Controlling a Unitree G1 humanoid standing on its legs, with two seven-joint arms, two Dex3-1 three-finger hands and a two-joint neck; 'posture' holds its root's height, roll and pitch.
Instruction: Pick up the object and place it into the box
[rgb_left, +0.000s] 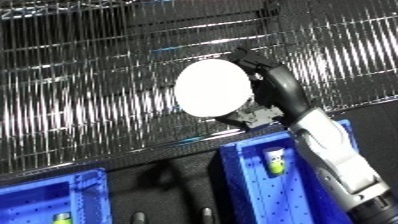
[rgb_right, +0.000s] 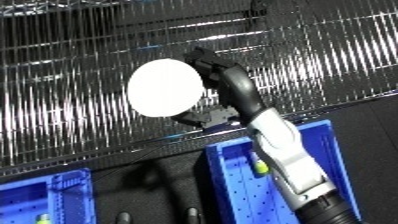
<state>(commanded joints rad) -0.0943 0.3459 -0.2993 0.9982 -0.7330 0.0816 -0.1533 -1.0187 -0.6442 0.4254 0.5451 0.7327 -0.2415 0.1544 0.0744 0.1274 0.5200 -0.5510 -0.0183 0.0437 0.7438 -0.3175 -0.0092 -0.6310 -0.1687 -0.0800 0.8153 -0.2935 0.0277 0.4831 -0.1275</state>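
one white disc (rgb_left: 212, 88) — right hand (rgb_left: 266, 90), two blue bins (rgb_left: 258, 185)

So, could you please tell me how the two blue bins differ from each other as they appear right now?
The right blue bin lies under the right forearm, and the hand holds a white disc over the wire rack; the left blue bin has no hand near it. The right bin shows more fully, while the left bin is cut off at the corner of the view. Both are blue, perforated, and each holds a small yellow-green item.
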